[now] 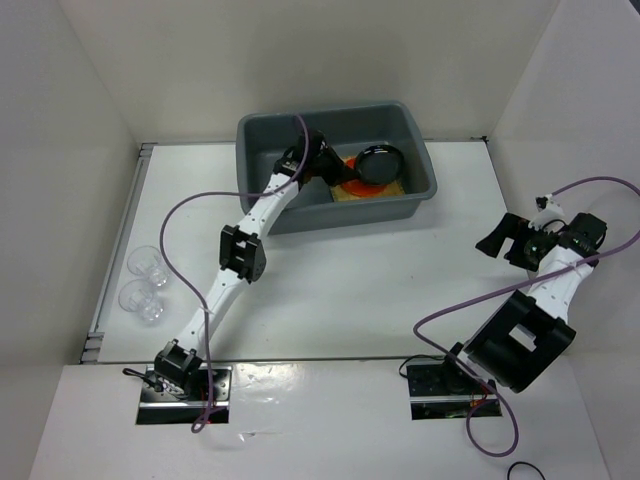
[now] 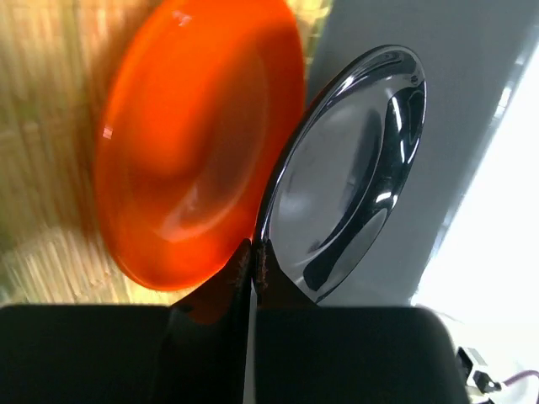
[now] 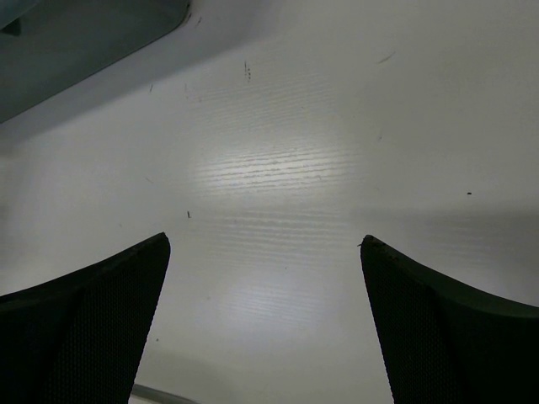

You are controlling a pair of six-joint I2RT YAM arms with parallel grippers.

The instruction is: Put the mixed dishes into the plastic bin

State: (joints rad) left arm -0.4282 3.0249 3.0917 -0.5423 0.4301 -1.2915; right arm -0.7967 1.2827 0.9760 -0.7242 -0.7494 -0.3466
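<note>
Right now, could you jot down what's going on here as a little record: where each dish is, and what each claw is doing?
In the bin: mat, orange plate on it, black plate overlapping the orange one
Outside the bin: two glass cups, near the table's left edge
Left gripper: inside the bin, shut on the black plate's rim
Right gripper: open, empty, over bare table right of the bin
</note>
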